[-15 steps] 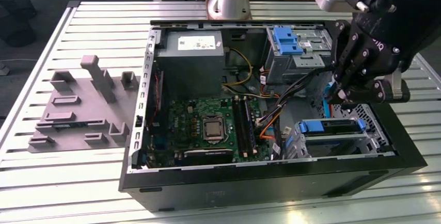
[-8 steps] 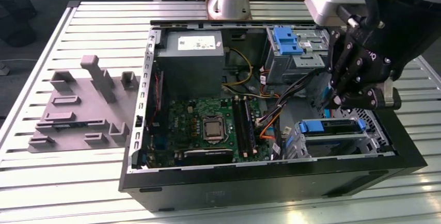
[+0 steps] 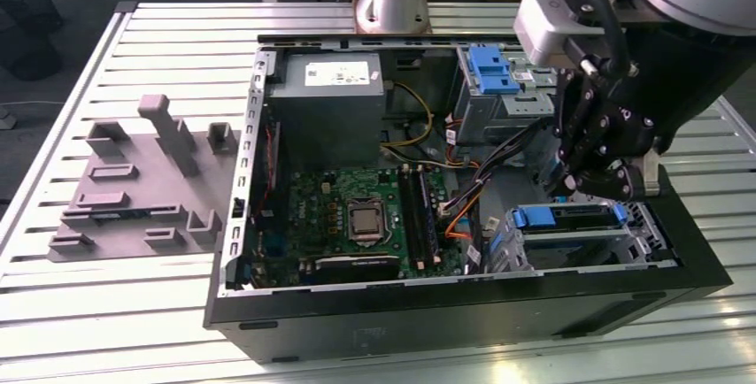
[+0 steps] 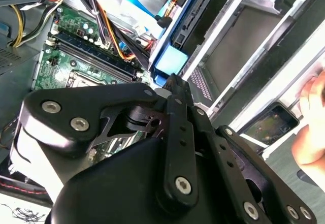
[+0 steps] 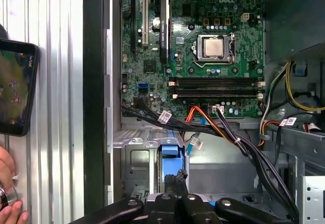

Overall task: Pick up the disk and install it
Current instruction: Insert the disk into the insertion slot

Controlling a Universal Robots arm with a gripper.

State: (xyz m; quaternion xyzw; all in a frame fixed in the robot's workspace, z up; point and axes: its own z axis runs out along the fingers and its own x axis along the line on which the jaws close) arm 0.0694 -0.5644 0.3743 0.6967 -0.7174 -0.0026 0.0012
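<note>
My gripper (image 3: 605,191) hangs just above the drive cage (image 3: 644,238), fingers together and empty. The disk (image 3: 567,218) already sits in that cage, so I judge the installing step nearly finished; what remains calls for confirming it's fully seated.

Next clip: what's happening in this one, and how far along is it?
A robot arm is working inside an open computer case on a slatted table. Its gripper hangs just above the drive cage at the case's front corner, on the exterior view's right, where the disk in its blue frame sits in the cage. The first wrist view shows the blue frame end straight ahead of the gripper. Whether the gripper touches the disk is hard to tell. A person's hand rests on the table beside a phone.
</note>
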